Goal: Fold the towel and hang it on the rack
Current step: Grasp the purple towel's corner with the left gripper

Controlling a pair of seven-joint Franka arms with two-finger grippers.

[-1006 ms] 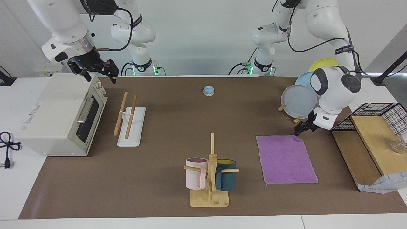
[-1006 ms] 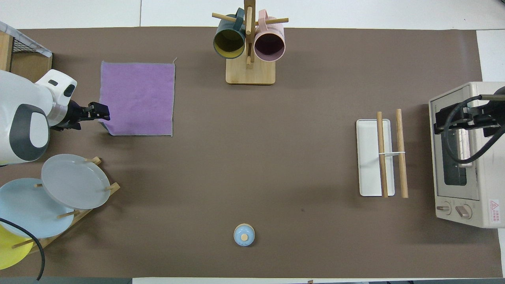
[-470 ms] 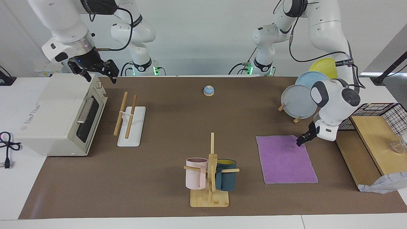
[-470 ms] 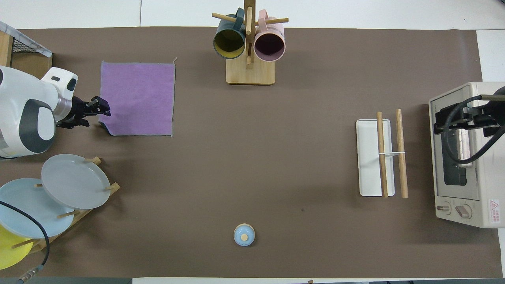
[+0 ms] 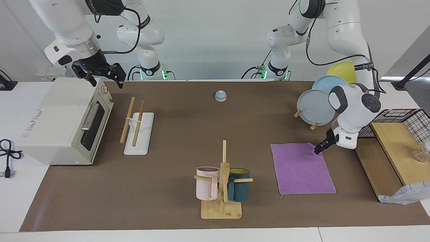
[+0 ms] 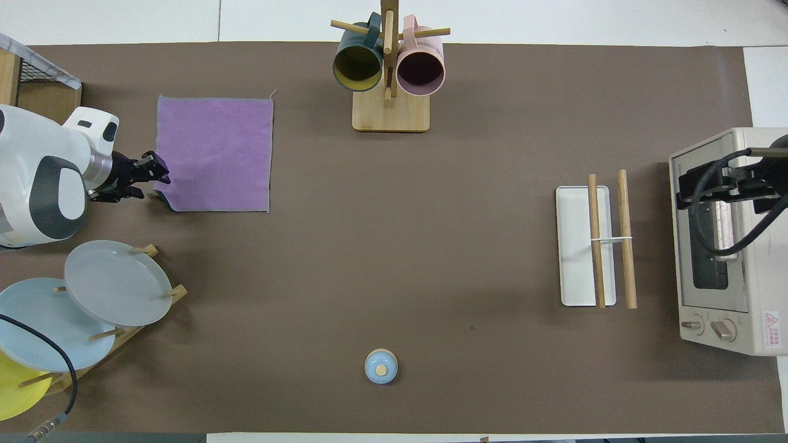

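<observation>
Brown-matted table: left gripper (image 5: 317, 150) at towel (image 5: 301, 168) corner, jaws unreadable; right gripper (image 5: 103, 76) waits, jaws open.

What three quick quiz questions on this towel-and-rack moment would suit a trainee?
1. True or false: the towel already hangs on the rack.
2. Which arm's gripper is at the towel's corner nearest the robots at the left arm's end of the table? A) left B) right
3. Fill in: the right gripper is over the ____.

Key:
1. False: the towel lies flat on the table, purple face up.
2. A: the left gripper is at that corner, by the plate stand.
3. Toaster oven; the right arm waits there, fingers open.
</observation>
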